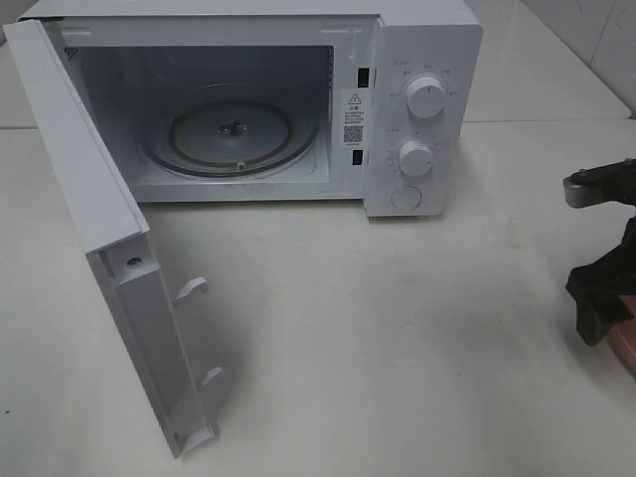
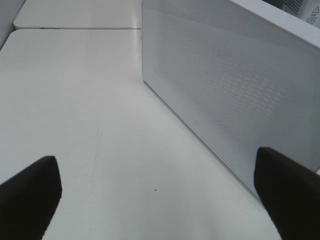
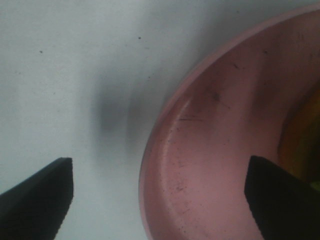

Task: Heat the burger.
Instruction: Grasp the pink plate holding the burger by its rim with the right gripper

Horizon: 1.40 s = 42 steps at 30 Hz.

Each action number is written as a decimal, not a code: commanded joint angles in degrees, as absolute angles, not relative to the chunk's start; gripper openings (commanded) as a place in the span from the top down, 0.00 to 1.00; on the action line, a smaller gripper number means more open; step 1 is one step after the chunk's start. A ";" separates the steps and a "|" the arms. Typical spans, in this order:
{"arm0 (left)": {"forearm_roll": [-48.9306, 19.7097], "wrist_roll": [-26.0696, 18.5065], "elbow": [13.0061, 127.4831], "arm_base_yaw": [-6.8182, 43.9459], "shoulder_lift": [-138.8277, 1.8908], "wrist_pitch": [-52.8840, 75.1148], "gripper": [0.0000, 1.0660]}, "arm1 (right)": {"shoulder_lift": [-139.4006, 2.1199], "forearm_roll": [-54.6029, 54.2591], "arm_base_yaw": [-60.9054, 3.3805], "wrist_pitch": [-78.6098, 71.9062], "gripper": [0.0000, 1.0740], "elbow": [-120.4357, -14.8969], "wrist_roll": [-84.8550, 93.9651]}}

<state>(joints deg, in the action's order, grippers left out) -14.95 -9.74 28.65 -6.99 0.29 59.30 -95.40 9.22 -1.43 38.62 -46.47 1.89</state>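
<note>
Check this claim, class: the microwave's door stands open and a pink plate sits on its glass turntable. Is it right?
Not quite. The microwave door is open, but the glass turntable is bare, as the exterior high view shows. The pink plate lies on the table outside, under the right gripper.

The open microwave (image 1: 248, 99) and counter (image 1: 397, 348) are being viewed from high in front. From the left wrist, a perforated panel (image 2: 240, 90) is being viewed obliquely; from the right, the pink plate (image 3: 215, 165) closely downward. The counter is being shared.
</note>
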 commanded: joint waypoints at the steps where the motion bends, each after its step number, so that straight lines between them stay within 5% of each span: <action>1: -15.24 -9.85 28.48 -6.82 0.80 58.84 0.04 | -97.00 9.97 -0.06 36.96 0.19 -46.01 0.40; 24: -15.24 -9.85 28.48 -6.82 0.80 58.84 0.04 | -105.83 10.43 -0.06 31.57 0.27 -46.01 -2.01; 31: -15.24 -9.85 28.48 -6.82 0.80 58.84 0.04 | -105.83 11.17 -0.06 32.72 0.59 -46.01 -5.27; 36: -15.24 -9.85 28.48 -6.82 0.80 58.84 0.04 | -105.83 12.03 -0.06 34.38 1.00 -46.01 -7.79; 42: -15.24 -9.85 28.48 -6.82 0.80 58.84 0.04 | -105.71 12.03 -0.17 34.49 1.00 -46.01 -8.94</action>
<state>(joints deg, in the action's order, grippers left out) -14.95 -9.74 28.65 -6.99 0.29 59.30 -104.56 12.15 -0.29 33.46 -46.64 -8.65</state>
